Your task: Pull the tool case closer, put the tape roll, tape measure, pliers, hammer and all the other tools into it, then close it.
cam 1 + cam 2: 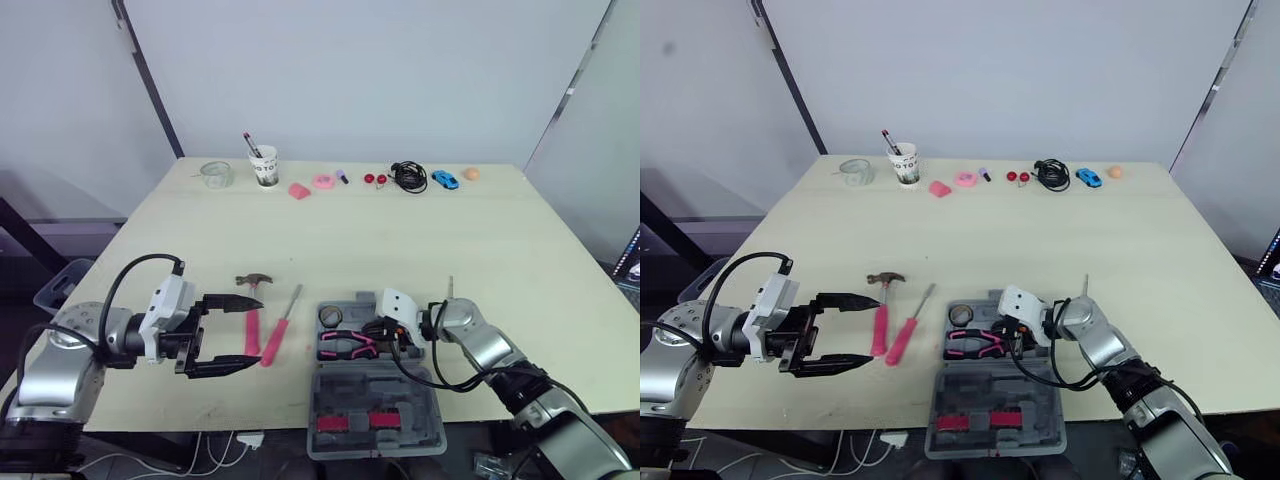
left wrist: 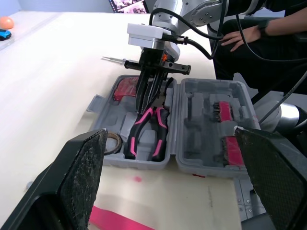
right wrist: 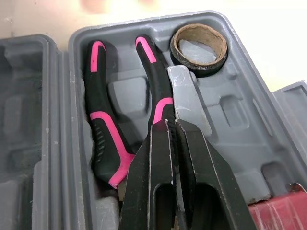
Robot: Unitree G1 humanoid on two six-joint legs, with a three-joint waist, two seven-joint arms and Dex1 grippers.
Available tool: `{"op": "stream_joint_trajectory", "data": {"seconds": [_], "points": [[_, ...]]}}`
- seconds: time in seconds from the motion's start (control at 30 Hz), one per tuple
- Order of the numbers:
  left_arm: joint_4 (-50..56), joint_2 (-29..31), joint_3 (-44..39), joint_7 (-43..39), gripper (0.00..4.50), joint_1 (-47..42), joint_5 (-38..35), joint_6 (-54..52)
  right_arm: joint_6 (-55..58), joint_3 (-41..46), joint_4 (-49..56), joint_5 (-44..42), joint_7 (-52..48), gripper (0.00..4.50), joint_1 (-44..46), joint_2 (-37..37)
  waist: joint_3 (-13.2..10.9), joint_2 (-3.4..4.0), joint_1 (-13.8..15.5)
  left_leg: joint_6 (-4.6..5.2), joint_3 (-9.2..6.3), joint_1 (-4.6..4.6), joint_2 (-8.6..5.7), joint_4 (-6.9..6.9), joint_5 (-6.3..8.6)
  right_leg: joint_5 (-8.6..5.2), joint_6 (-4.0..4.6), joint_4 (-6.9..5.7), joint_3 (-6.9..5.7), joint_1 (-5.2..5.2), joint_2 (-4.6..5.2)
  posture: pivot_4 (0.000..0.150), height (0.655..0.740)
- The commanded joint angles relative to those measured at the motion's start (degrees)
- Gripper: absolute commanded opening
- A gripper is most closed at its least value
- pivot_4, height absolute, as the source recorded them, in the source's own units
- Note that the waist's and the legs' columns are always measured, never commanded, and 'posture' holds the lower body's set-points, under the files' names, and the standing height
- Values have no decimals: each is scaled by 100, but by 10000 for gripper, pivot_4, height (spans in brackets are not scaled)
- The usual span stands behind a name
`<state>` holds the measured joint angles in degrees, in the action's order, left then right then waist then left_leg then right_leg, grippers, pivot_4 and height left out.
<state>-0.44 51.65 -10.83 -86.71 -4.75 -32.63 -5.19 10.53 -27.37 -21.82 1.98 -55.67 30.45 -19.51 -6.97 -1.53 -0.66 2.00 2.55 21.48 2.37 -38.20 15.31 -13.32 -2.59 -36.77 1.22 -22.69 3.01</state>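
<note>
Left eye view: the tool case lies open at the near table edge, and the right gripper reaches into its tray. The left gripper hangs spread wide near the hammer and screwdriver, which both lie on the table outside the case.

Left wrist view: the pliers lie in the tray beside the tape roll.

Right wrist view: the right fingers are drawn narrow over the pliers' joint, and whether they pinch it cannot be told. The step in hand looks like seating the pliers. The next move probably calls for the left gripper to close on the hammer's handle.
</note>
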Motion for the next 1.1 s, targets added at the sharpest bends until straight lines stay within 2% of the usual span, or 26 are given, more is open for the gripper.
{"op": "stream_joint_trajectory", "data": {"seconds": [0.03, 0.27, 0.43, 0.73, 1.1], "points": [[232, 4, -146, 36, 45000, -17, -63, 47, 313, -425, -976, 677, 214, 2147, -398, -186, 26, 7, 3, 0, 0, -4, -1, 0, 0, 0, 0, 0, 1, 1, 3, 1500, 7400], [225, -75, -129, 132, 45000, 50, -36, 71, 391, 77, -262, 217, 417, 2147, -452, -38, 27, 23, 1, 0, -2, 1, -1, 2, 0, 0, 1, 0, -1, -2, 8, 1500, 7400], [256, -199, -162, 363, 45000, 175, 42, 129, 331, 668, 848, -225, 602, 2147, -660, 36, 1, 36, 2, 0, 0, 30, -3, 2, 0, 1, 1, 0, 1, -30, 11, 1500, 7400], [238, -535, -373, 1297, 45000, 381, 261, 176, 166, 1778, 2298, -1162, 795, 2147, -1140, -12, -65, 50, -13, 1, -1, 113, -6, 1, 0, 3, -1, -1, -1, -98, 1, 1500, 7400], [487, -1226, -811, 2595, 45000, 1011, 276, 87, -197, 3320, 2684, -1532, 1546, 2147, -2231, -473, -86, 33, 6, 1, -2, 116, -7, 4, 0, 2, -3, 8, -3, -96, 11, 1500, 7400]]}}
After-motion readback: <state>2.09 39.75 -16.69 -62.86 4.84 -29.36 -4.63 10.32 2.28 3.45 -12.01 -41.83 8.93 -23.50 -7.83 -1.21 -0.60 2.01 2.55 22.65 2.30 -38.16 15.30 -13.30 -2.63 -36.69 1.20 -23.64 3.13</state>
